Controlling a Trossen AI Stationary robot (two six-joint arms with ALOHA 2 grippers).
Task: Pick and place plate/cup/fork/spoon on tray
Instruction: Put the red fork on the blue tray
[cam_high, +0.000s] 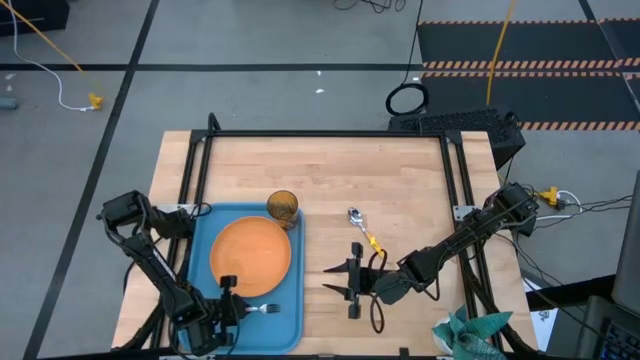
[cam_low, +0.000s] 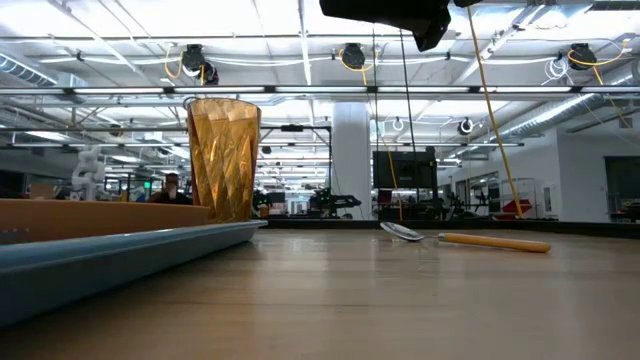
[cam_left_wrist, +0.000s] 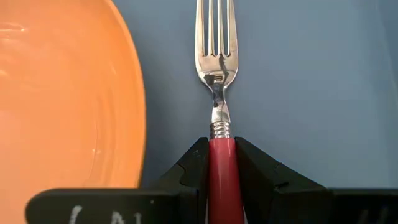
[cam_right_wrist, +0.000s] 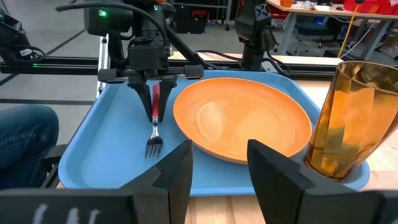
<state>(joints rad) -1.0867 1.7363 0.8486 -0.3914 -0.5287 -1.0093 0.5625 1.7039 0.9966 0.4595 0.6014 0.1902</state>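
A pale wooden desk (cam_high: 400, 180) inside a black frame (cam_high: 330, 133). A crumpled green cloth (cam_high: 470, 335) sits at its near right corner — beyond, grey floor, striped mats (cam_high: 530, 60) and a yellow cable (cam_high: 497, 50).

Tray (cam_high: 200, 250): plate (cam_high: 250, 254), cup (cam_high: 283, 208), fork (cam_high: 262, 309) held, the fork gripped by the left gripper (cam_high: 231, 307). Spoon (cam_high: 362, 229) laid on the table (cam_high: 330, 170).

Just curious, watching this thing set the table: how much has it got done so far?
The plate and cup already sit on the tray. The left gripper holds the fork just over the tray. The spoon lies on the table; the right gripper, open, waits nearby.
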